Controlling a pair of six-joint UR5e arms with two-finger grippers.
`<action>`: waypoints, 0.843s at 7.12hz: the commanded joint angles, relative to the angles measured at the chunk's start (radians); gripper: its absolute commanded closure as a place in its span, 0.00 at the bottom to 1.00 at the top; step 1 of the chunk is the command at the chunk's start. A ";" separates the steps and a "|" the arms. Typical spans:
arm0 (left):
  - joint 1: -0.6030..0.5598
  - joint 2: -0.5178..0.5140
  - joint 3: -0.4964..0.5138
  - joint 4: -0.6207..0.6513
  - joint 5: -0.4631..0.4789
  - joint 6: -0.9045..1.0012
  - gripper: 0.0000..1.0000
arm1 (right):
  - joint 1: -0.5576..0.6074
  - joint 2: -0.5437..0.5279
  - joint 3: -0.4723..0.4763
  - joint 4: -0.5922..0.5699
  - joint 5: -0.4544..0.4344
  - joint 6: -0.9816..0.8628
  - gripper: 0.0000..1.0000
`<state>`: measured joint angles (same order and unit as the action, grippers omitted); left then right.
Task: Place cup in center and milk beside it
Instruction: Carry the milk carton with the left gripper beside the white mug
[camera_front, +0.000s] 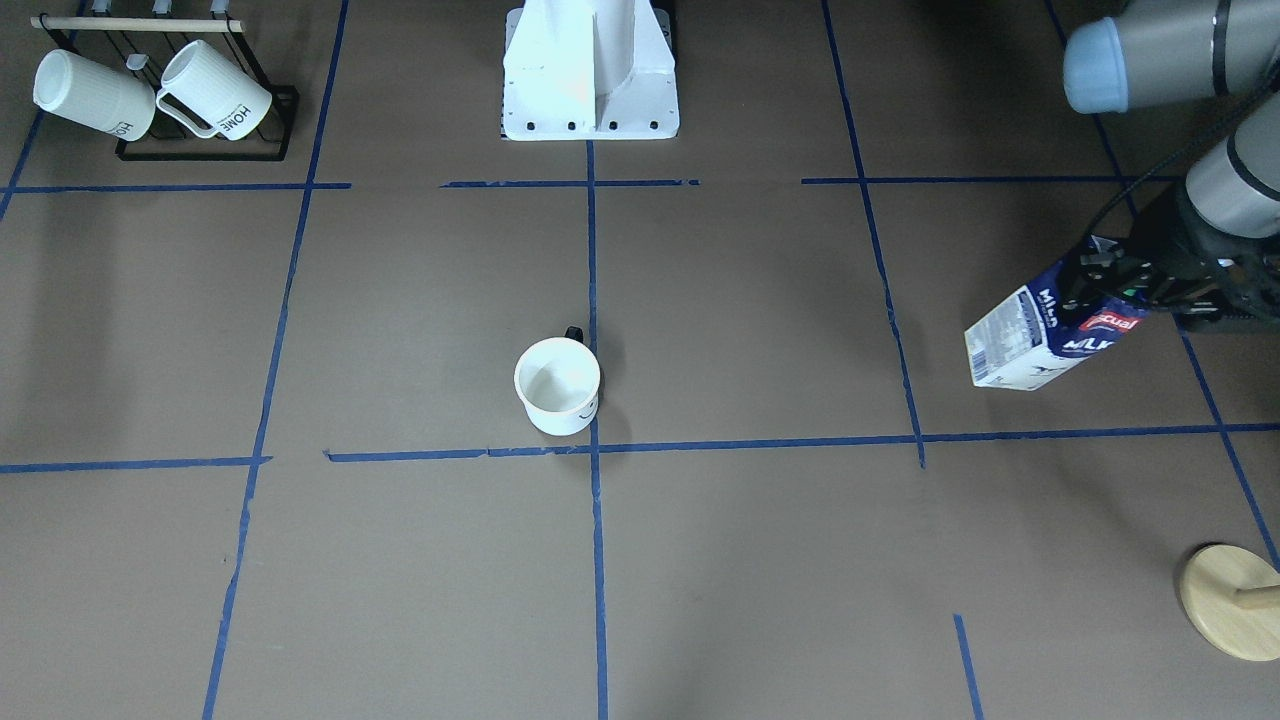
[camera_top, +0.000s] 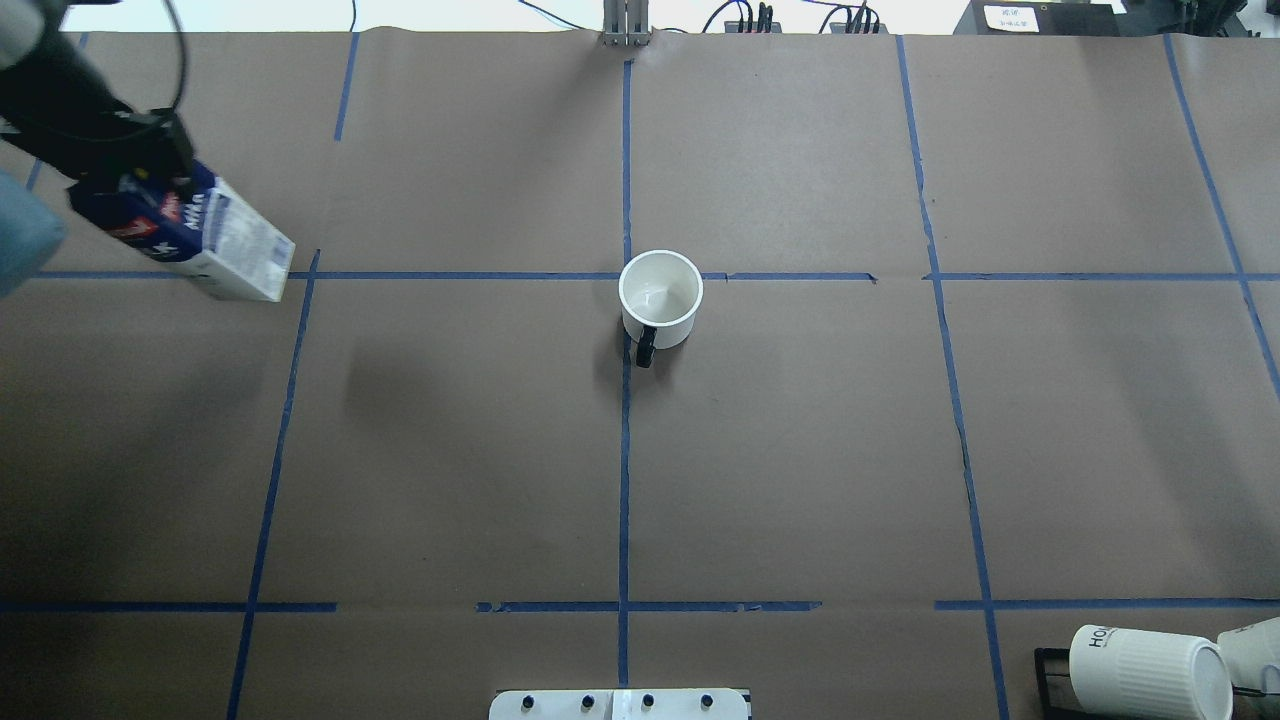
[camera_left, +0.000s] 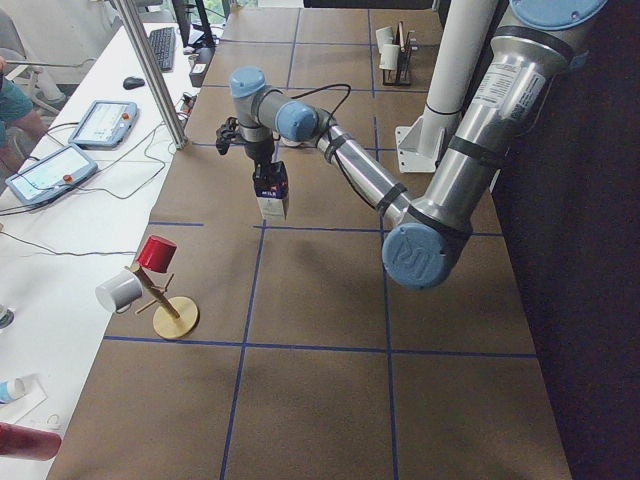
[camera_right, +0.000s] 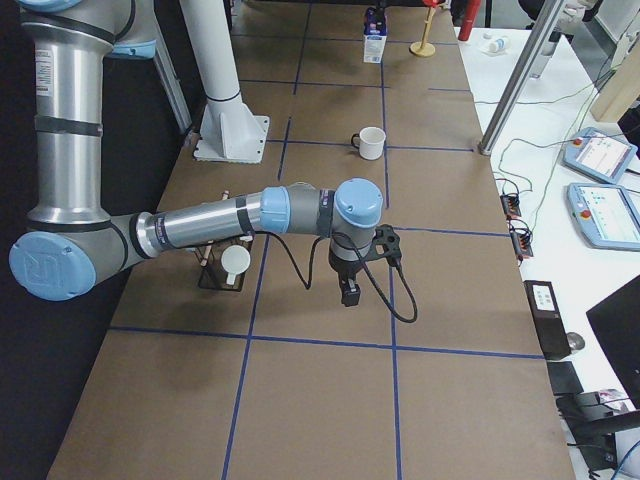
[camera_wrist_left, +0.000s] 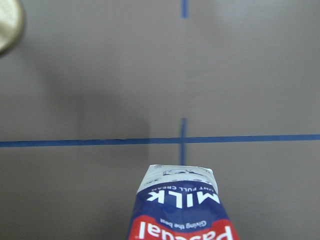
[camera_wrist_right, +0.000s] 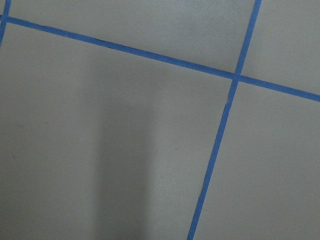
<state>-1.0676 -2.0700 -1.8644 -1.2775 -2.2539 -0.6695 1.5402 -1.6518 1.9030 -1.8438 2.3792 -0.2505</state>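
Closest to me, the robot's right arm (camera_right: 200, 228) reaches high over the brown table (camera_top: 800, 450), well away from the work, I'd guess to keep out of the way. Its right gripper (camera_right: 350, 291) points down, and it is wide open. Over on the robot's left side, the left arm (camera_left: 345, 165) stretches far out, and the left gripper (camera_front: 1110, 280) is clamped on the top of the milk (camera_front: 1030, 335). The carton hangs clear of the table, well apart from the cup (camera_top: 660, 298). Holding it by the gable should let the base come down flat, I reckon. That cup stands upright and empty just beside the center (camera_top: 626, 276), touching the tape, handle toward the robot. Its step looks done, and the carton only needs carrying across to stand beside it.
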 joint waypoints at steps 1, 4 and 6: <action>0.217 -0.263 0.130 0.014 0.129 -0.225 0.68 | 0.000 0.001 -0.002 0.000 0.000 0.000 0.00; 0.325 -0.439 0.323 -0.026 0.196 -0.332 0.68 | 0.000 0.003 -0.004 -0.002 0.000 0.000 0.00; 0.342 -0.487 0.440 -0.131 0.223 -0.378 0.68 | 0.000 0.001 -0.004 -0.002 0.000 0.002 0.00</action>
<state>-0.7390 -2.5234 -1.4911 -1.3661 -2.0465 -1.0281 1.5402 -1.6501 1.8988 -1.8444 2.3799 -0.2492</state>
